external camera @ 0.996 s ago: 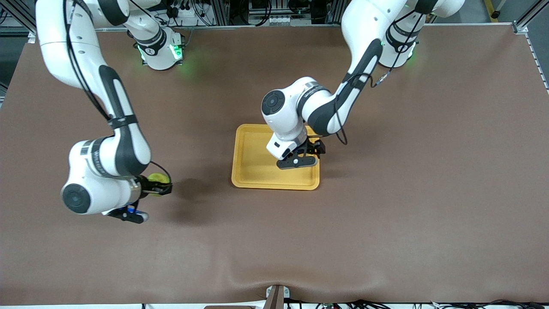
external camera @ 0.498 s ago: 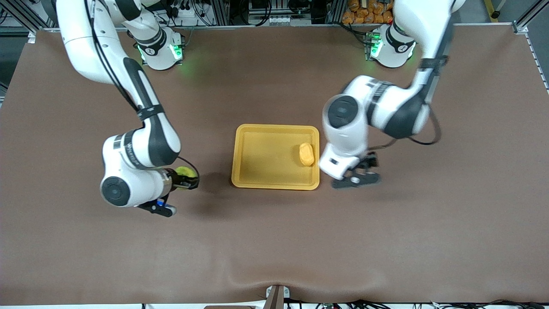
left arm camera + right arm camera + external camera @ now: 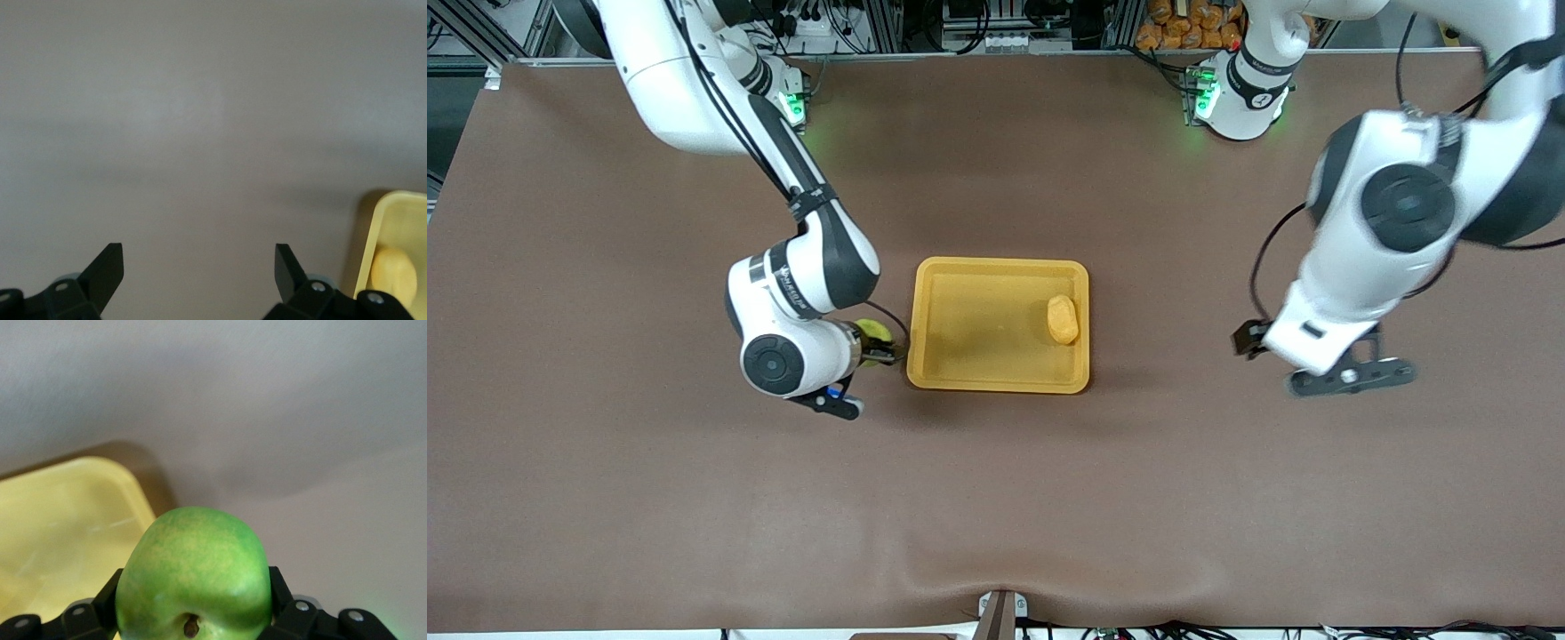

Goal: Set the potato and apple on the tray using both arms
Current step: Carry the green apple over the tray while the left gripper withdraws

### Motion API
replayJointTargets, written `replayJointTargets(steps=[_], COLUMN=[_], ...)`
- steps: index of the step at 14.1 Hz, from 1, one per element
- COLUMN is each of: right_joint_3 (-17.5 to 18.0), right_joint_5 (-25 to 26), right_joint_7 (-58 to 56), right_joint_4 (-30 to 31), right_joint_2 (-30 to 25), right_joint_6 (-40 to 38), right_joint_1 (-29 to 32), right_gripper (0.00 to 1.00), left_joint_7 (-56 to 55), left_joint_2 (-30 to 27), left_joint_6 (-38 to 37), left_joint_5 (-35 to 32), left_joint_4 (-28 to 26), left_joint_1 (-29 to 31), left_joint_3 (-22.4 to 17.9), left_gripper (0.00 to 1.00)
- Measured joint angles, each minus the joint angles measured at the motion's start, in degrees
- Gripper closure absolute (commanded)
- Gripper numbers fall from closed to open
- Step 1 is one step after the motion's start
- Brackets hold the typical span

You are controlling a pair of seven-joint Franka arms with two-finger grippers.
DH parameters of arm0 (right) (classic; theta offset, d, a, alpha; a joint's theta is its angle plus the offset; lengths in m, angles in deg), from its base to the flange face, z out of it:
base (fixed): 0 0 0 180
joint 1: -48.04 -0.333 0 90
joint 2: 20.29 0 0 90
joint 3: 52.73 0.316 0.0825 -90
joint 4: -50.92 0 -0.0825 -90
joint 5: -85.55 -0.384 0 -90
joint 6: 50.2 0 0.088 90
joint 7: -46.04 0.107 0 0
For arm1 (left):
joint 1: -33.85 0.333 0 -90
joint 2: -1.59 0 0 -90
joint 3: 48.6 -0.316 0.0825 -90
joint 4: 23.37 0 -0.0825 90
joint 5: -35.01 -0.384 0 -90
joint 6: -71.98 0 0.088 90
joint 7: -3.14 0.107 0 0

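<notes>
The yellow-orange tray [image 3: 960, 356] lies at the table's middle. The potato [image 3: 1062, 319] lies in it, by the rim toward the left arm's end. My right gripper [image 3: 879, 348] is shut on the green apple [image 3: 873, 333] and holds it just outside the tray's rim toward the right arm's end. In the right wrist view the apple [image 3: 193, 570] fills the jaws, stem dimple showing, with the tray's corner [image 3: 67, 520] beside it. My left gripper [image 3: 1347, 378] is open and empty over bare table toward the left arm's end. The left wrist view shows its gripper [image 3: 199, 267] with the tray [image 3: 400, 213] and potato [image 3: 393, 270] at the edge.
The brown table cover [image 3: 996, 498] is bare around the tray. The arms' green-lit bases [image 3: 1240, 89] stand along the table's edge farthest from the front camera, with cables and racks past it.
The left gripper let the potato go in the tray and swung away toward the left arm's end. The right gripper carried the apple across the table up to the tray's rim.
</notes>
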Motion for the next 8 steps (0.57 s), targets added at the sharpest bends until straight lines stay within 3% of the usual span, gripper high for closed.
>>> replayJointTargets(steps=[8], right_joint_3=[0.1], right_joint_5=[-5.08], right_joint_7=[4.27], right_joint_4=[6.91], right_joint_2=[0.43], right_joint_6=[12.18], right_joint_1=[-7.75], right_gripper=[1.0], left_joint_7=[14.84], left_joint_2=[-16.55], left_joint_6=[-6.08], left_joint_5=[5.87], left_joint_4=[-9.56], left_joint_1=[7.05], left_joint_3=[0.04], left_gripper=[0.0])
